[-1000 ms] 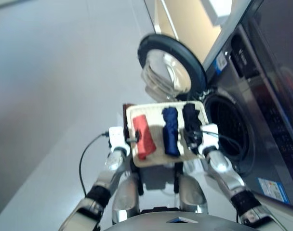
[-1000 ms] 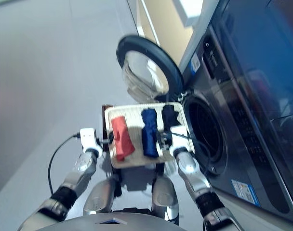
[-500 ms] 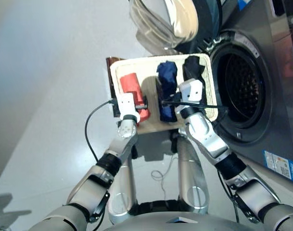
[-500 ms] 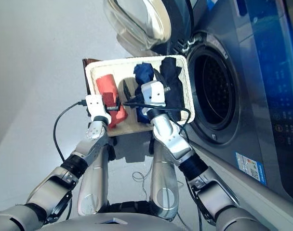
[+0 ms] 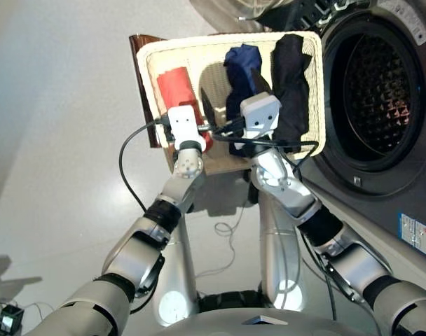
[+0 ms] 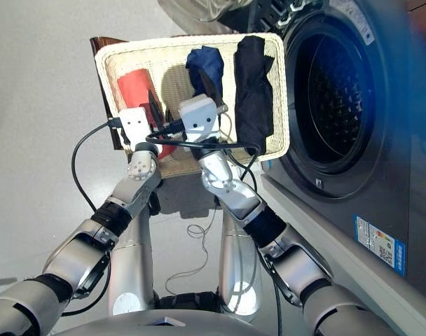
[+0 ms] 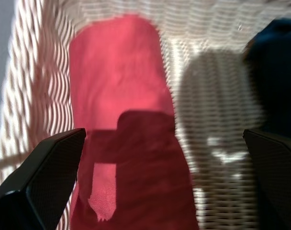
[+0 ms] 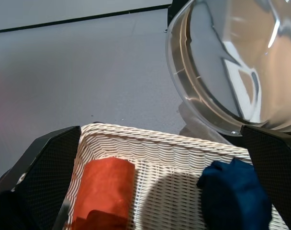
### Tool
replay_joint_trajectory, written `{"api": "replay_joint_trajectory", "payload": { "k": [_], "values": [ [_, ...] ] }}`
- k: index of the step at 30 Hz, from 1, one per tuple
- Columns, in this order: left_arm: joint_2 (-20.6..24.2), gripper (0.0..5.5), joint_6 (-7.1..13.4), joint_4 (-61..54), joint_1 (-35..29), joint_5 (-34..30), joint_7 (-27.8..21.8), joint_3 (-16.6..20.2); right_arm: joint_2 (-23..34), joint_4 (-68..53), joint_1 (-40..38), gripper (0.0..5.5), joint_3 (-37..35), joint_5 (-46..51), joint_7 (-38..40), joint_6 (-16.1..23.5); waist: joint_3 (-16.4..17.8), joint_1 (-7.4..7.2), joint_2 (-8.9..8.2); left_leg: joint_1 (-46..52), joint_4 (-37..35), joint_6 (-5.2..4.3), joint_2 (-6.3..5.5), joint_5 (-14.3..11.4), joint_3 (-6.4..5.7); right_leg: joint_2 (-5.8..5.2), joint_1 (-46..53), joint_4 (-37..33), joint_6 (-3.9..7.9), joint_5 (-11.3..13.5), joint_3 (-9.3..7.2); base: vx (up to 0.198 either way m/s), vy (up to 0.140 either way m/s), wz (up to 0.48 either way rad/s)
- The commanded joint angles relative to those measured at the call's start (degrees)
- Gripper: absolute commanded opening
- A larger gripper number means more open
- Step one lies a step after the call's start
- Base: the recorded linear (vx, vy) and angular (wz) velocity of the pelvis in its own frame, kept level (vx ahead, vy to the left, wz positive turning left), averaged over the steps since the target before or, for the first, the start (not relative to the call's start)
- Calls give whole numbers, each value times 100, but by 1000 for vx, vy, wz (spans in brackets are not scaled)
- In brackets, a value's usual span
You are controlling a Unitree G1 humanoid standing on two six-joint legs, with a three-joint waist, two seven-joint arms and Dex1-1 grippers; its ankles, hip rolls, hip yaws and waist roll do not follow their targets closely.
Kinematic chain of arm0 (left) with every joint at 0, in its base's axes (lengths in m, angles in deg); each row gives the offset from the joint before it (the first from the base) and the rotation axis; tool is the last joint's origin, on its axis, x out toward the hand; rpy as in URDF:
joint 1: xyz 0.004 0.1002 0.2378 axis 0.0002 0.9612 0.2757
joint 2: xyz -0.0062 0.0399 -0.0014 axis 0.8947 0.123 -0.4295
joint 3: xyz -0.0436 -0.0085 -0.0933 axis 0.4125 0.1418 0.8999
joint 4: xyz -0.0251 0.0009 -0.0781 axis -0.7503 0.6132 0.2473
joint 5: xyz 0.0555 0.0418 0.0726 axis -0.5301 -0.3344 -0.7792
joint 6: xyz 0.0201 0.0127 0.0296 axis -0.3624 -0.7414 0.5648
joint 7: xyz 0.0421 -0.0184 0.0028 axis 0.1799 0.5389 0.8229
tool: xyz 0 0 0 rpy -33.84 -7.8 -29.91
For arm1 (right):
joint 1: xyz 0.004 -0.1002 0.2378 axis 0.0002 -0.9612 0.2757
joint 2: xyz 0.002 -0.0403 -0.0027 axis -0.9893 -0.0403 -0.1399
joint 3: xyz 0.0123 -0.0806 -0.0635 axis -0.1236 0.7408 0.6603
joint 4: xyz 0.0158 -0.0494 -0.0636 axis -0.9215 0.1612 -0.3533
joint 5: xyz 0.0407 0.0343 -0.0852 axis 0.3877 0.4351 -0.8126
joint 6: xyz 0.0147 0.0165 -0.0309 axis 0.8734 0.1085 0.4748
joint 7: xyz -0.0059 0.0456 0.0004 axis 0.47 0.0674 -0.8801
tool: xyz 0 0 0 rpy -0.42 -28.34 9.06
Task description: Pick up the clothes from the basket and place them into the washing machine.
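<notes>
Both arms have pushed out over the basket point(image 5: 318, 84); all three clothes lie in it. Left claw point(image 7: 155, 191), fingers spread wide, hangs above the red roll point(image 5: 176, 91) at 9 o'clock — reaching. Right claw point(image 8: 150, 211), also spread, holds nothing. Next: drop and pinch soft cloth off stiff wicker — drum point(image 5: 378, 91) open at 3 o'clock.

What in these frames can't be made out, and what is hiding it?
- Near end of the coral red garment: head views, covered by the left gripper.
- Lower part of the navy garment: head views, behind the right gripper.
- Washing machine door: cut off by the edge in every view.
- Drum depth: head views, too dark to see its back.
</notes>
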Motion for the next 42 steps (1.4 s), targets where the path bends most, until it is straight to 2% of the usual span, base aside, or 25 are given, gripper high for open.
{"api": "replay_joint_trajectory", "payload": {
  "k": [1, 2, 3, 6, 7, 8, 18, 23, 24, 26, 27, 32, 36, 40, 41, 42],
  "values": [
    [-11, 550, 329, 184, -286, 156, 209, 77, -208, -666, 126, 550, 32, -197, 75, 518, -67, -6, -48, -64, 581, -254, 194, -687, -276, -183, -228, 160, 502, -118, 349, 0, 0, 0],
    [-5, 550, 337, 257, -337, 264, 210, 127, -202, -688, 151, 550, 38, -186, 65, 518, -67, -18, -55, -125, 606, -258, 196, -686, -274, -175, -285, 157, 500, -108, 356, 78, 0, -27],
    [-12, 550, 341, 336, -294, 357, 210, 155, -213, -703, 57, 550, 62, -163, 48, 526, -67, -22, -60, -21, 701, -288, 213, -894, -295, -164, -183, 251, 534, -300, 361, 82, -1, -31],
    [-2, 550, 372, 576, -413, 625, 222, 264, -188, -763, 84, 550, 121, -118, 48, 535, -67, -47, -90, -134, 744, -290, 215, -902, -296, -143, -322, 282, 537, -296, 381, -6, -9, -30],
    [29, 550, 368, 647, -531, 675, 232, 286, -163, -795, 146, 550, 118, -116, 48, 542, -67, -64, -107, -314, 700, -258, 210, -712, -263, -139, -490, 206, 495, -110, 378, 0, 0, 0],
    [42, 550, 347, 761, -513, 663, 240, 297, -173, -783, 65, 550, 155, -80, 39, 559, -67, -70, -110, -185, 801, -292, 226, -927, -294, -133, -365, 304, 533, -320, 395, 0, 0, 0],
    [110, 550, 269, 1402, -847, 897, 172, 308, -101, -778, -33, 550, 297, 573, -144, 683, -67, -135, -154, -254, 741, -325, 241, -864, -297, -154, -467, 300, 543, -293, 409, 8, -1, -5],
    [137, 550, 218, 1555, -913, 989, 143, 292, -79, -727, -27, 550, 353, 870, -167, 668, -67, -146, -181, -231, 707, -342, 244, -842, -282, -123, -445, 222, 543, -249, 437, 0, 0, 0],
    [165, 472, 210, 1539, -911, 985, 136, 278, -79, -734, -30, 550, 350, 977, -179, 685, -67, -145, -179, -232, 705, -344, 246, -841, -274, -120, -449, 214, 546, -240, 435, 0, 0, 0],
    [187, 37, 181, 1502, -874, 960, 115, 241, -105, -736, -82, 550, 374, 1178, -238, 691, -67, -137, -180, -222, 678, -345, 249, -827, -258, -109, -445, 185, 551, -220, 445, 0, 0, 0],
    [196, 0, 175, 1492, -839, 971, 111, 246, -117, -714, -105, 550, 374, 1323, -269, 690, -67, -130, -176, -205, 648, -345, 254, -822, -247, -112, -438, 160, 556, -209, 442, 0, 0, 0],
    [221, 0, 160, 1412, -667, 902, 76, 215, -77, -663, -149, 550, 411, 1349, -337, 685, -67, -106, -152, -110, 551, -348, 226, -782, -231, -119, -329, 60, 546, -182, 444, 0, 0, 0],
    [369, 0, 150, 1052, -470, 420, 132, 108, 57, -627, -190, 550, 356, 1337, -355, 639, -67, -87, -131, 103, 321, -336, 159, -700, -185, -144, -114, -150, 557, -109, 442, 0, 0, 0],
    [435, 0, 221, 316, -180, -65, 265, 8, 313, -756, -279, 550, 135, 1181, -325, 635, -67, -43, -48, 417, -153, -315, 50, -525, -142, -202, 168, -532, 582, 40, 416, -13, 4, 33],
    [520, 0, 242, -18, -136, -349, 350, -22, 369, -823, -254, 550, -8, 1109, -257, 691, -67, -29, -16, 358, -332, -274, 18, -274, -102, -212, 114, -712, 557, 281, 392, -51, 12, 74],
    [602, 0, 231, -265, -39, -638, 418, -27, 416, -835, -276, 550, -80, 1055, -243, 696, -67, -5, 7, 445, -414, -263, 0, -248, -97, -205, 203, -788, 559, 307, 381, 0, 0, 0]
  ]
}}
